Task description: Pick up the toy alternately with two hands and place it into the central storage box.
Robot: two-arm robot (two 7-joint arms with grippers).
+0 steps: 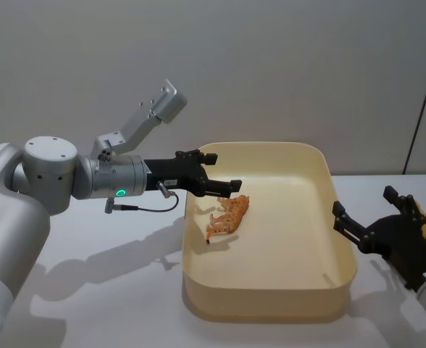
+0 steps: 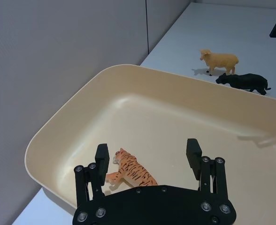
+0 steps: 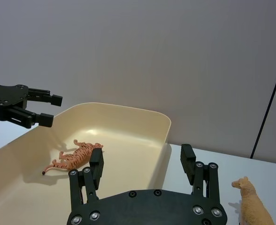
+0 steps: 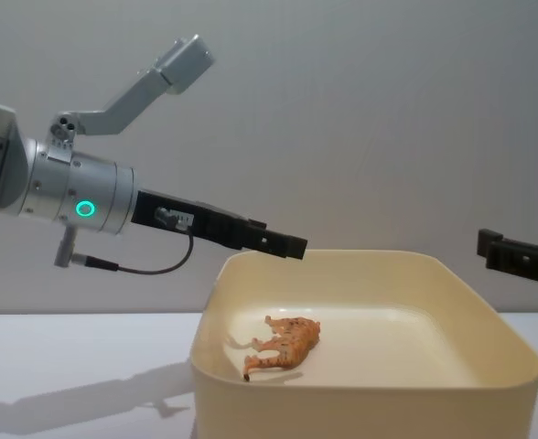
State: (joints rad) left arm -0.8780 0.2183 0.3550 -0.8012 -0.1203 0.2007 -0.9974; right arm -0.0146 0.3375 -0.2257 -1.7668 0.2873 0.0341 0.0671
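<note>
- grey wall behind, white table (image 1: 104,283) under everything; my left arm comes in level from the left side, well above the table top.
- my left gripper (image 1: 227,189) hangs over the left rim of the central storage box (image 1: 271,146), jaws spread wide, holding nothing and touching nothing; the green ring (image 1: 119,193) on its wrist is lit. i judge it is this high so as to be clear of the box wall.
- just below it, a little past the tips, lies the toy tiger (image 1: 229,215), on its side on the box floor near the left wall. it is inside, so i count this one as delivered and in need of no more handling.
- the box stands in the middle between my two arms, which i take to be the reason either one can reach into it.
- my right gripper (image 1: 364,204) hangs above rim height outside the box's right wall, near it but not touching, jaws wide apart and empty.
- just beside it on the table stands a tan sheep (image 3: 253,206), upright, and near that a black panther (image 2: 245,82), both outside the box. with the hands taking turns, i judge the right one goes next, and the sheep is its nearest pick.
</note>
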